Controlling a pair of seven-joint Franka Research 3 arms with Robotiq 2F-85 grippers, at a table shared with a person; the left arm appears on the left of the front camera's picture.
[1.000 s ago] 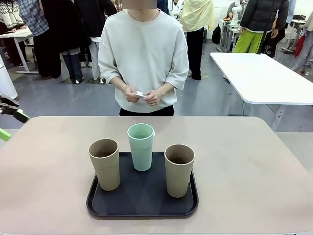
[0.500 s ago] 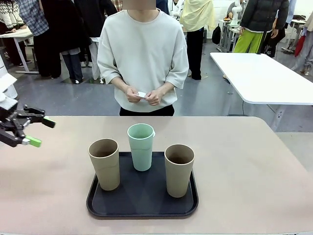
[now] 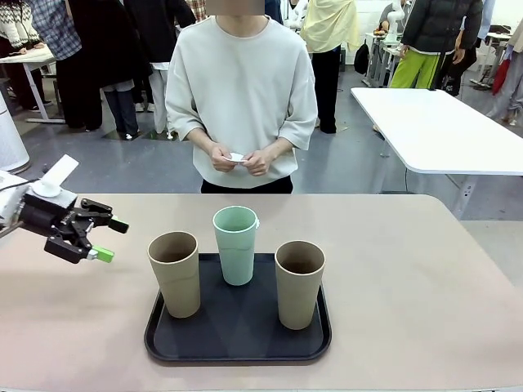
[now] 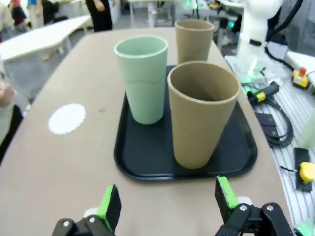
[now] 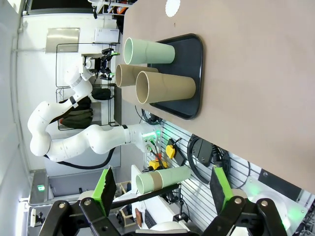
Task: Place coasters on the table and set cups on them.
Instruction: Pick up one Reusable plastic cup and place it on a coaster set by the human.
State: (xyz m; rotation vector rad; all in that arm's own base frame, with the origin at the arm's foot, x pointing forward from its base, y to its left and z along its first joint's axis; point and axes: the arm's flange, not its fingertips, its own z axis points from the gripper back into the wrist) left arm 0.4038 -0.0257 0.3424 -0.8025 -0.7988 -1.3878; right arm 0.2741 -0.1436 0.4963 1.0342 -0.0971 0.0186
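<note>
Three cups stand on a black tray (image 3: pixel 237 339): a brown cup (image 3: pixel 174 273) on the left, a mint green cup (image 3: pixel 236 245) behind the middle, and a brown cup (image 3: pixel 299 283) on the right. My left gripper (image 3: pixel 110 239) hovers open over the table (image 3: pixel 409 294), left of the tray. Its wrist view has the near brown cup (image 4: pixel 202 113) straight ahead of the open gripper (image 4: pixel 167 201), and one white coaster (image 4: pixel 67 118) lying beside the tray. The person holds white coasters (image 3: pixel 235 157) in both hands. My right gripper (image 5: pixel 162 189) is open, far from the cups (image 5: pixel 165 91).
A person stands at the table's far edge. In the right wrist view a coaster (image 5: pixel 173 7) lies on the table beyond the tray (image 5: pixel 189 110). A white table (image 3: pixel 441 126) stands at the back right, with people farther off.
My left gripper has come in from the left edge and moved right, toward the left brown cup. The cups, the tray and the person's hands have stayed put.
</note>
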